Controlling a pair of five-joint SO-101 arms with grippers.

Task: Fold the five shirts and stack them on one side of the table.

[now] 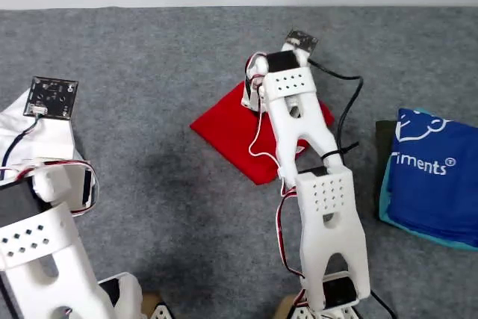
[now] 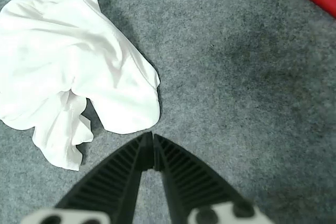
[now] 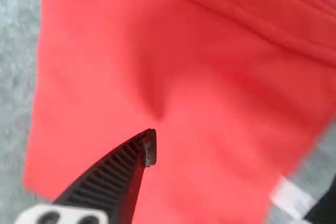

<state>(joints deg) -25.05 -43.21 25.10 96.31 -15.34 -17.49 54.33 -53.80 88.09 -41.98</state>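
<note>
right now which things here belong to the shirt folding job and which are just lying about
Job:
red shirt
white shirt
blue shirt

Not the job:
grey mat
cable

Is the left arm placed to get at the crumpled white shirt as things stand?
Probably yes: the left claw hangs shut just short of the crumpled white shirt, with nothing lying between them; it would need to open first.
</note>
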